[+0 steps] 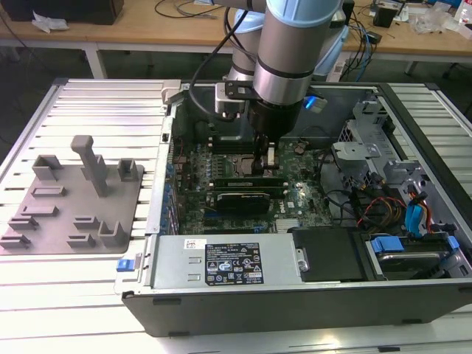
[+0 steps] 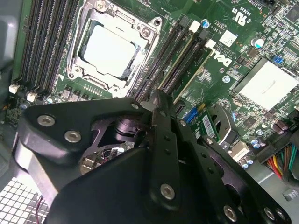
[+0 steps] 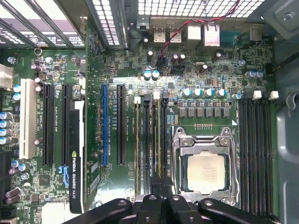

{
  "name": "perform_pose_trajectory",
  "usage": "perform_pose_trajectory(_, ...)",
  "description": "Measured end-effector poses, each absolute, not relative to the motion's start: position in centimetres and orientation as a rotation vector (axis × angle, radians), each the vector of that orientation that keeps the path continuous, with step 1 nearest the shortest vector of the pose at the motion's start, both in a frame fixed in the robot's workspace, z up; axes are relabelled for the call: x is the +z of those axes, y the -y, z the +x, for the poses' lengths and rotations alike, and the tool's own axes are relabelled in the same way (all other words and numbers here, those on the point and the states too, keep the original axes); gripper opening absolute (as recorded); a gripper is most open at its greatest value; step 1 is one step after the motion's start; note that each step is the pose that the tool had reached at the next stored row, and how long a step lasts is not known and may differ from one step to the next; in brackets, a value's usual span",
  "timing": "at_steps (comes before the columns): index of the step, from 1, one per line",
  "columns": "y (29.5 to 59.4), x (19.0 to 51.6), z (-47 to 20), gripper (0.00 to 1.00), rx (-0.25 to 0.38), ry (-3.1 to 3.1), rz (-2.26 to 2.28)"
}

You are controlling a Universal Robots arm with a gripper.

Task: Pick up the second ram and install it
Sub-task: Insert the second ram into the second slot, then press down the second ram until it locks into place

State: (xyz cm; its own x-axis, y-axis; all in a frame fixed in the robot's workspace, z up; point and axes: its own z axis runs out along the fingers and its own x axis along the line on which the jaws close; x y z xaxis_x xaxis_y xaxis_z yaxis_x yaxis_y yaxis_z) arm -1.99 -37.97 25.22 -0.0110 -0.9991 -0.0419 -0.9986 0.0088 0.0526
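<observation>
Pincer [image 1: 259, 168] is sitting low at the ram [image 2: 186, 59], over the slots just beside the CPU socket [image 3: 204, 171].

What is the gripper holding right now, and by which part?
Cannot tell. The gripper sits low over the memory slots beside the CPU socket, and its own body hides whether it has hold of the ram under it.
</observation>
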Motion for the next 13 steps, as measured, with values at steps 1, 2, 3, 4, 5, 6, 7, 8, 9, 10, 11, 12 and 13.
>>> perform_pose_trajectory(1,37.97,25.22,-1.98,0.08,-0.105,2.226,2.204)
perform_pose_trajectory(2,37.96,25.23,-1.98,0.08,-0.105,2.226,2.204)
perform_pose_trajectory(3,37.96,25.23,-1.99,0.08,-0.105,2.226,2.204)
perform_pose_trajectory(4,37.96,25.23,-1.98,0.08,-0.105,2.226,2.204)
perform_pose_trajectory(5,37.96,25.23,-1.98,0.08,-0.105,2.226,2.204)
perform_pose_trajectory(6,37.96,25.24,-1.99,0.08,-0.105,2.226,2.204)
perform_pose_trajectory(7,37.97,25.24,-1.98,0.08,-0.105,2.226,2.204)
perform_pose_trajectory(8,37.96,25.24,-1.98,0.08,-0.105,2.226,2.204)
perform_pose_trajectory(9,37.96,25.24,-1.98,0.08,-0.105,2.226,2.204)
perform_pose_trajectory(10,37.96,25.24,-1.98,0.08,-0.105,2.226,2.204)
perform_pose_trajectory(11,37.96,25.24,-1.99,0.08,-0.105,2.226,2.204)
perform_pose_trajectory(12,37.96,25.25,-1.97,0.08,-0.105,2.226,2.204)
perform_pose_trajectory(13,37.97,25.25,-1.94,0.08,-0.105,2.226,2.204)
